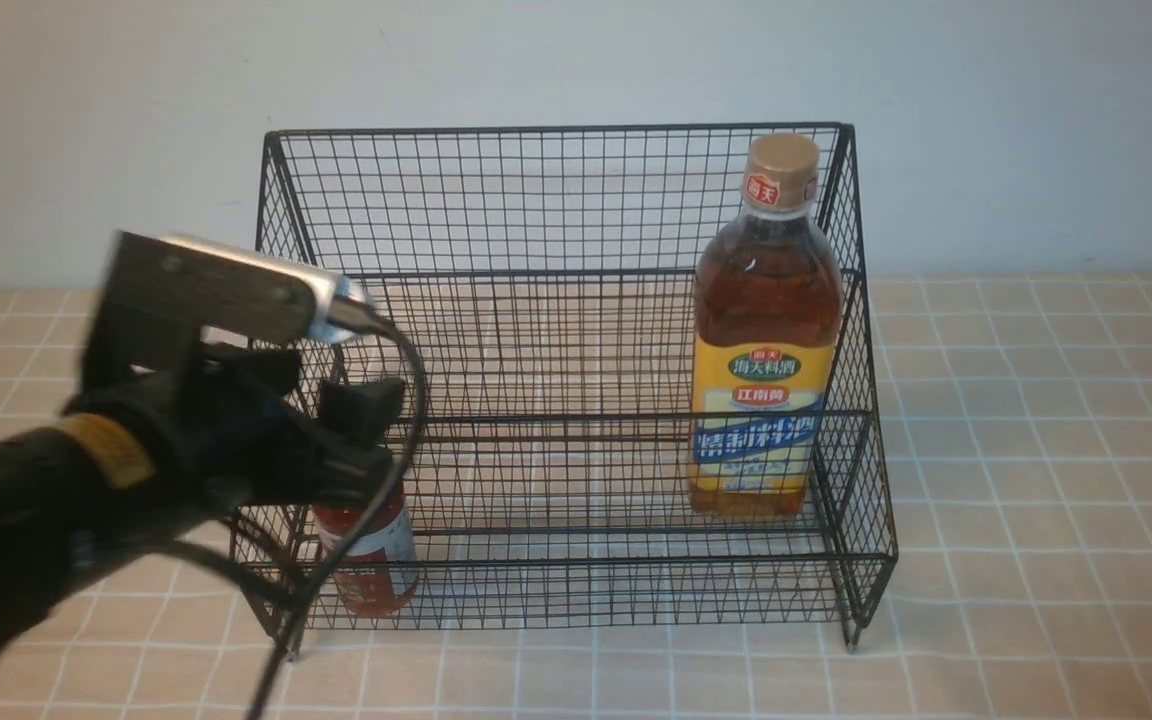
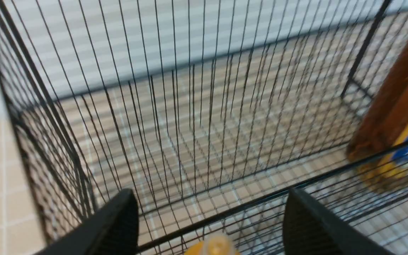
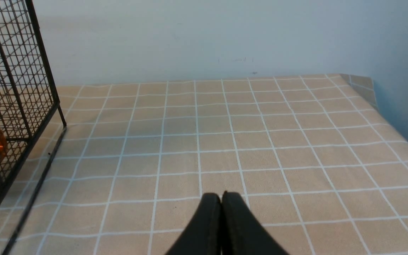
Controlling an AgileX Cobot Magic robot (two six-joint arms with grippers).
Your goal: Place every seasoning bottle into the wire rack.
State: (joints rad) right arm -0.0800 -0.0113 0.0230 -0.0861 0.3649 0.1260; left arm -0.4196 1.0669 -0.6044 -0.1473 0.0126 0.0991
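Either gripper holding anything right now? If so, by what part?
Nothing held. Left gripper is open, its fingers apart on either side of the red bottle's yellow cap. Right gripper is shut on nothing.

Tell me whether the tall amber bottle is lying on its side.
No, the tall amber bottle stands upright in the wire rack.

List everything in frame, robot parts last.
wire rack: one, black mesh, two-tier, standing mid-table clear of the wall.
tall bottle: one, amber-brown liquid, tan cap, yellow-blue label, upright on the rack's upper tier, right end.
red-sauce squeeze bottle: one, red with yellow nozzle cap, upright on the lower tier, left end, partly hidden by the left arm.
tablecloth: one, tan with white grid, covering the table.
wall: pale grey, behind the rack.
left end effector: black, open, straddling the nozzle cap from above, fingers clear of it.
right end effector: black, shut, empty, over bare cloth right of the rack.
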